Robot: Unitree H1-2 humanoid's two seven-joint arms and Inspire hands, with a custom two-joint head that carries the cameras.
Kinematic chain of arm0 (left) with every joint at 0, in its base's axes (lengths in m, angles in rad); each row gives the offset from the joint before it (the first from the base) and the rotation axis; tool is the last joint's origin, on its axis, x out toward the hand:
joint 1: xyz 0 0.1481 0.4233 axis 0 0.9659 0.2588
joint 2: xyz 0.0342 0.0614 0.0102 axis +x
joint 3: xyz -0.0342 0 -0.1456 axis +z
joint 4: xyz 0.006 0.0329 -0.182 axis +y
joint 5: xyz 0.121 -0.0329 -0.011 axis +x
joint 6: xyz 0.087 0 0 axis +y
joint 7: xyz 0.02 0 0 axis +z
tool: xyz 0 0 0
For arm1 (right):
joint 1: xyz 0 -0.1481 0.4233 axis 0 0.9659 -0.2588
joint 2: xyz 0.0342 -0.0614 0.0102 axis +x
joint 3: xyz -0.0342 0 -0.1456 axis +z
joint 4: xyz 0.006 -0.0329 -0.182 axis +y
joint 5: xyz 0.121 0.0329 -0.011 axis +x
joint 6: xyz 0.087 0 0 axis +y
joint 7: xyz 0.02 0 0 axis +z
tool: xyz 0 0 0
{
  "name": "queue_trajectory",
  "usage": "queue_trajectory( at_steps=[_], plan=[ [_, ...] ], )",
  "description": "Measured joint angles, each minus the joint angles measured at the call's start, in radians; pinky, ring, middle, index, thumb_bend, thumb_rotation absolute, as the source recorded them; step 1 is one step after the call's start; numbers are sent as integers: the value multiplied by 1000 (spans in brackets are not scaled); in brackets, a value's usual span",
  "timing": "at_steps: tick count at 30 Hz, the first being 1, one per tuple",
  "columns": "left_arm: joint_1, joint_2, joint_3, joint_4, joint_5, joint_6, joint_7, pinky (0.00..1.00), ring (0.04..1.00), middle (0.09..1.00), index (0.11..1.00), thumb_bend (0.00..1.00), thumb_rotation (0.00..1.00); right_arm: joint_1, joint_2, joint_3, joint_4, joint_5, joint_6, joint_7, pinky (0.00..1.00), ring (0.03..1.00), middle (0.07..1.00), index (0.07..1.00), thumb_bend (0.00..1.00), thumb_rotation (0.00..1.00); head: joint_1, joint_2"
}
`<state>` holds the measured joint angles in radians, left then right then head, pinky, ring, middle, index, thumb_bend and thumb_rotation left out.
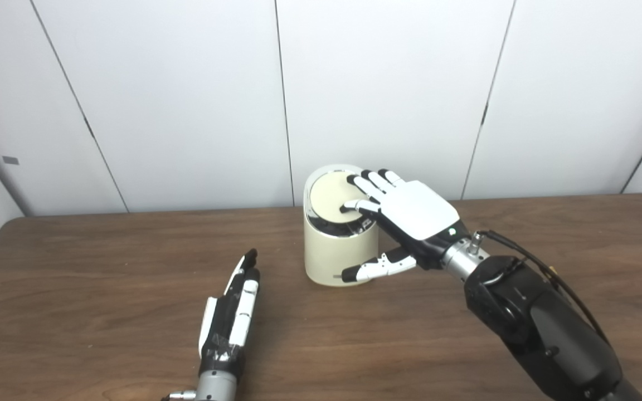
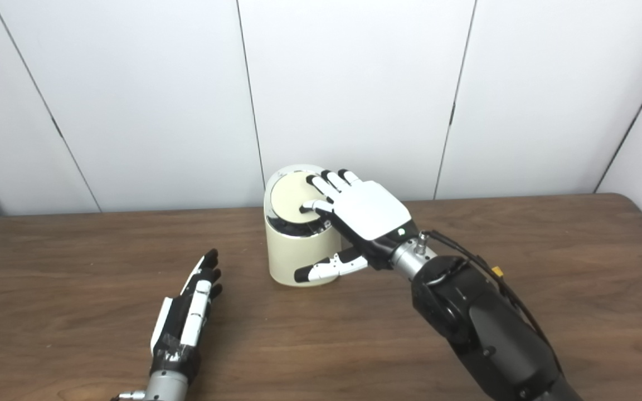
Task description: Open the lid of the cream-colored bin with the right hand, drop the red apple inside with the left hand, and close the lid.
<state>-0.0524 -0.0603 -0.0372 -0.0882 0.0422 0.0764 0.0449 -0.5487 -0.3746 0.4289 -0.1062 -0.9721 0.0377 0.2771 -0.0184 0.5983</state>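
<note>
Bin count: one cream-colored bin [image 1: 339, 253], upright on the brown worktop [image 1: 103, 289], toward the back near the white wall panels [image 1: 187, 100].
Lid count: one round lid [image 1: 330, 199], cream in the middle with a silver rim, sitting tilted toward the camera on top of the bin; a glossy black band runs along its front edge.
Apple: no red apple shows in either view.
Hands: two.
Right hand: one right hand [image 1: 404, 214] laid palm-down over the right side of the lid, its fingers [image 1: 366, 185] spread apart and resting on the lid surface; the thumb [image 1: 374, 268] stretches separately across the lower front of the bin wall. It clamps on nothing.
Left hand: one left hand [image 1: 232, 309] is held on its edge above the worktop, well left and in front of the bin, fingers straight and close alongside one another, holding nothing.
Arms: two, the dark right forearm [image 1: 544, 328] entering from the lower right with a cable along it.
</note>
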Motion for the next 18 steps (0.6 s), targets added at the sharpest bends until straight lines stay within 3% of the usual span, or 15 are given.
queue_trajectory(
  at_steps=[5,10,18],
  plan=[
    [0,1,0,0,2,0,-2,999,997,993,991,541,900,51,30,-40,-1,52,1,4,1000,1000,1000,992,640,1000,-1,0],
    [0,2,2,-3,1,6,-4,1000,1000,996,993,534,893,50,48,-123,-78,92,55,41,1000,1000,1000,999,623,1000,-5,-2],
    [1,5,8,-16,0,24,-5,1000,992,986,986,546,894,71,48,-210,-218,107,118,62,1000,1000,1000,982,597,1000,5,-3]
  ],
)
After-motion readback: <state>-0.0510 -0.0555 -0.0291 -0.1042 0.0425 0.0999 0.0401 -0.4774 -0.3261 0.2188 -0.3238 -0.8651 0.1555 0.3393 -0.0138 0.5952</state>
